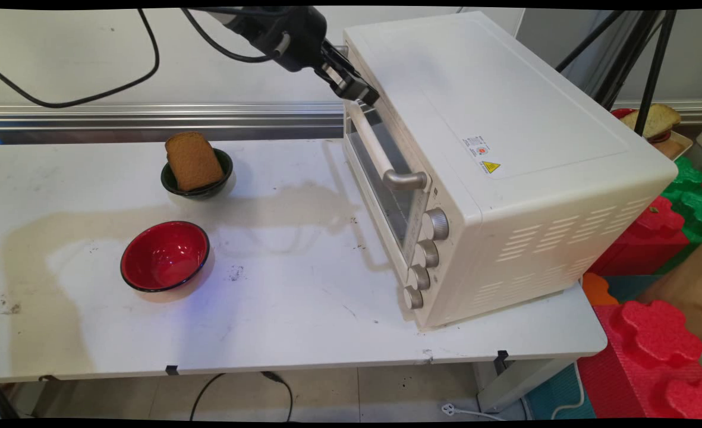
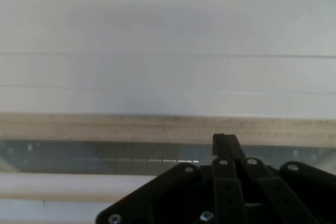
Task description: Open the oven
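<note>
I'm holding my gripper (image 1: 359, 89) at the far top corner of the toaster oven (image 1: 505, 166), tip pressing on or just touching the upper edge of its door (image 1: 380, 178); contact itself is hard to confirm. In the hand view my fingers (image 2: 226, 148) are reading as one narrow black stub, so they're looking closed together with nothing between them (main view too cluttered to back that up). The door handle (image 1: 380, 156) is lying just below and nearer than my tip, its long axis running along the door's top edge from far-left toward near-right, so I'm sitting above its far end, not around it. The door glass is showing as a dim band in the hand view; oven interior is not visible. Left of me, well apart on the table (image 1: 279, 309): a dark bowl (image 1: 199, 184) carrying a bread slice (image 1: 193, 160), and nearer, a red bowl (image 1: 165, 255) showing nothing inside. My arm is cut off at the top edge.
</note>
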Robot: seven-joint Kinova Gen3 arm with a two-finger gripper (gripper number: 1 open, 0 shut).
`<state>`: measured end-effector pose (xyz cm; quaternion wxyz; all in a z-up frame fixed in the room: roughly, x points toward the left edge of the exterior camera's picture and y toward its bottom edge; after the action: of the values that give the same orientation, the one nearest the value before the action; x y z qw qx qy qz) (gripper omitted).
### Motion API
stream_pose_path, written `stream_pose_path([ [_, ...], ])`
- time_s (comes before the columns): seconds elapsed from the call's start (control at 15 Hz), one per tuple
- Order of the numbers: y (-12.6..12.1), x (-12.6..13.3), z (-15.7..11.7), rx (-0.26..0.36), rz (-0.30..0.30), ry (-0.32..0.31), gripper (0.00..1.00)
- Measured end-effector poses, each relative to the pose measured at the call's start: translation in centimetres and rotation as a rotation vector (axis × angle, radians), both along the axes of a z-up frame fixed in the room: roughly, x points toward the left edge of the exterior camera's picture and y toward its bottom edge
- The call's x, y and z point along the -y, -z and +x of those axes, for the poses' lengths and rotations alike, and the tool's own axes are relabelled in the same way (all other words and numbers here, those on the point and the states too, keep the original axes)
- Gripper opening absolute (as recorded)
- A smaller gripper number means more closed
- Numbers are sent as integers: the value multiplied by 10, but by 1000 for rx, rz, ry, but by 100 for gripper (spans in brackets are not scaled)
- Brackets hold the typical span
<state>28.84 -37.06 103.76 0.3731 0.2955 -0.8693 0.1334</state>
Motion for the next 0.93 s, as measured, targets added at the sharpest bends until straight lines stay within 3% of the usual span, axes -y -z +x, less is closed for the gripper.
stream_pose_path([
  [0.93, 35, 4, -5, 23, 30, 8, 0],
])
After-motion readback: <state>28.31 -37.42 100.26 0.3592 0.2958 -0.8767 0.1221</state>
